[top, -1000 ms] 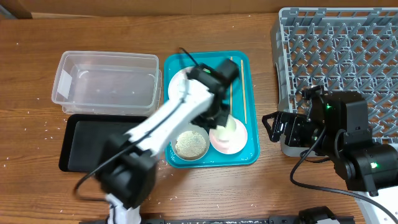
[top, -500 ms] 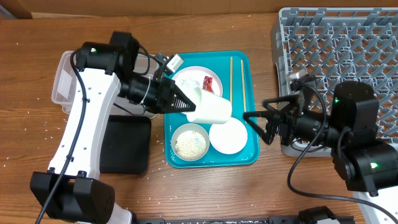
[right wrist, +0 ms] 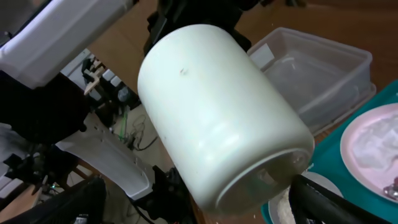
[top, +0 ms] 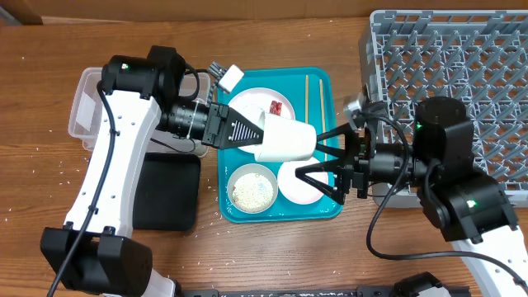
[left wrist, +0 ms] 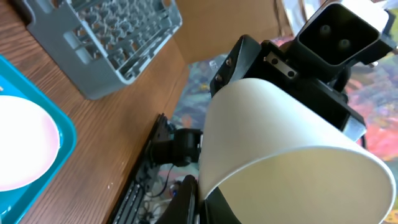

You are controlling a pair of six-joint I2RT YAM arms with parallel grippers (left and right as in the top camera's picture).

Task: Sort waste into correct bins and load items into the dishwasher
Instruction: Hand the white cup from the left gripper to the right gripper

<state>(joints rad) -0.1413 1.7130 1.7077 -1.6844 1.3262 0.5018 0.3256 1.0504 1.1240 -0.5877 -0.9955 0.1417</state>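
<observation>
**Overhead view.** One white cup (top: 285,140) lies on its side in the air at frame centre, above the teal tray (top: 318,210). The left gripper (top: 250,134) pinches it, apparently at the rim. The cup's closed base points toward the right gripper (top: 309,157), whose fingers are spread wide, just beside that base.

On the teal tray:
- one round plate (top: 256,103) bearing one red wrapper (top: 276,109);
- one bowl (top: 233,186) holding rice-like scraps (top: 253,191), and a second, empty plate (top: 293,191) beside it;
- two chopsticks (top: 307,99), the left-hand one partly hidden.

One clear tub (top: 82,115) sits at upper left. One black tray (top: 165,194) lies below it. One dish rack (top: 445,58) fills the upper right. All of these rest on the table (top: 247,247).
</observation>
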